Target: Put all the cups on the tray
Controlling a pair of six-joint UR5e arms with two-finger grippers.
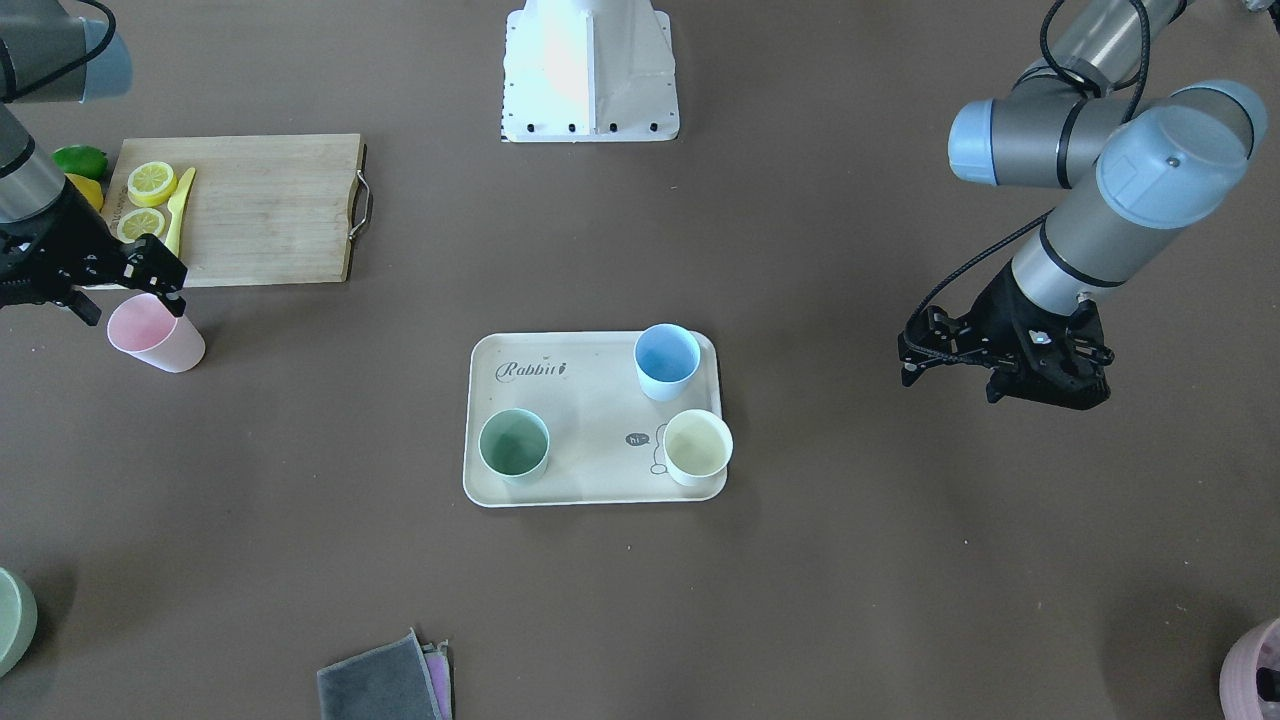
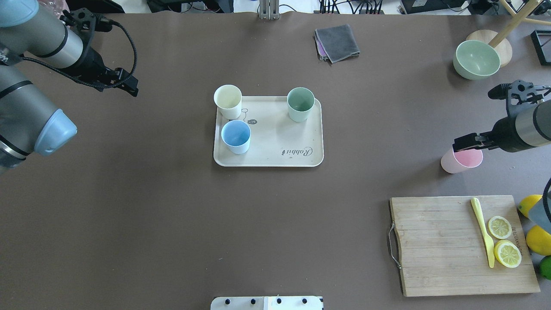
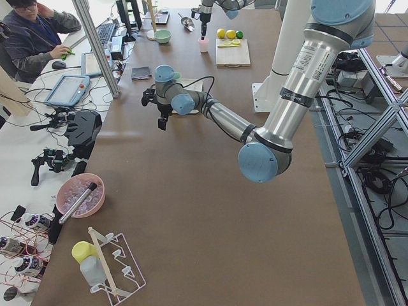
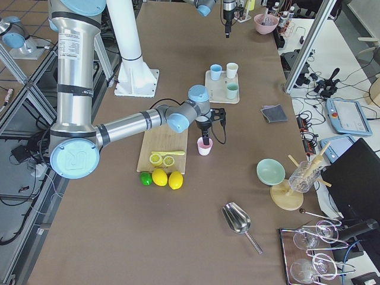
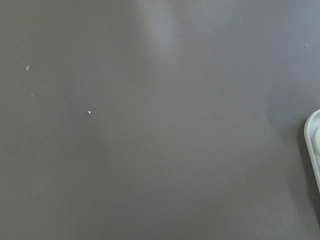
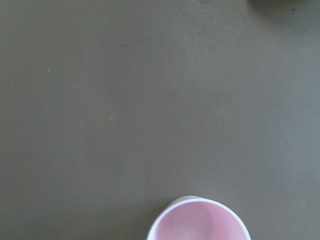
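The cream tray (image 1: pixel 590 470) (image 2: pixel 275 155) lies mid-table. On it stand the light blue cup (image 1: pixel 667 360) (image 2: pixel 236 136), the sage green cup (image 1: pixel 514 446) (image 2: pixel 300 103) and the cream-yellow cup (image 1: pixel 697 446) (image 2: pixel 227 100). The pink cup (image 1: pixel 155 334) (image 2: pixel 461 159) (image 6: pixel 199 222) stands upright on the bare table, far from the tray and beside the cutting board. My right gripper (image 1: pixel 135 305) (image 2: pixel 468 145) is open just above the pink cup's rim, a little off to one side. My left gripper (image 1: pixel 950 388) (image 2: pixel 122 86) is open and empty, hovering beside the tray.
A bamboo cutting board (image 2: pixel 434 245) holds lemon slices (image 2: pixel 500 227) and a yellow knife (image 2: pixel 483 230), with whole lemons (image 2: pixel 540 239) beside it. A green bowl (image 2: pixel 477 59), a grey cloth (image 2: pixel 337 42), a mauve pot (image 1: pixel 1255 672) and the robot base (image 1: pixel 590 70) are also on the table.
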